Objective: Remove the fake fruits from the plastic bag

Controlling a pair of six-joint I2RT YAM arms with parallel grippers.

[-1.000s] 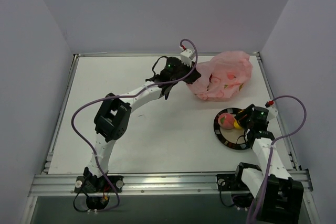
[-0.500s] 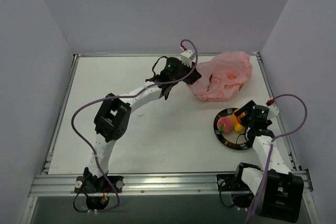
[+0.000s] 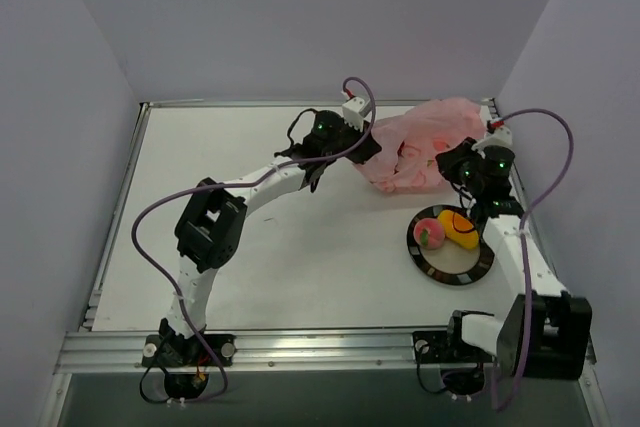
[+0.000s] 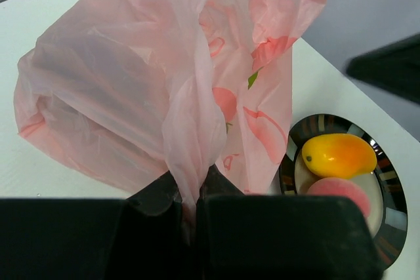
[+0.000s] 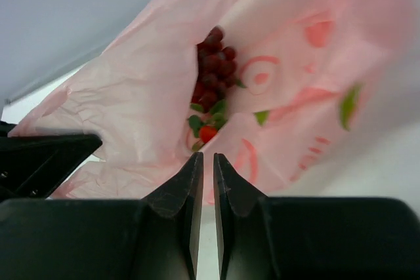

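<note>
Between lilac walls (image 3: 300, 17), a white table (image 3: 300, 267) bears the plastic bag (image 3: 440, 132).

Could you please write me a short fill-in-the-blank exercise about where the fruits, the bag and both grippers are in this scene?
The plate holds ___ fruits, the peach and the yellow-orange fruit.
The grape bunch and the strawberry lie ___ the plastic bag.
The left gripper is shut on the ___.
The right gripper, facing the bag's opening, holds ___.
Missing: two; inside; plastic bag; nothing.
</note>
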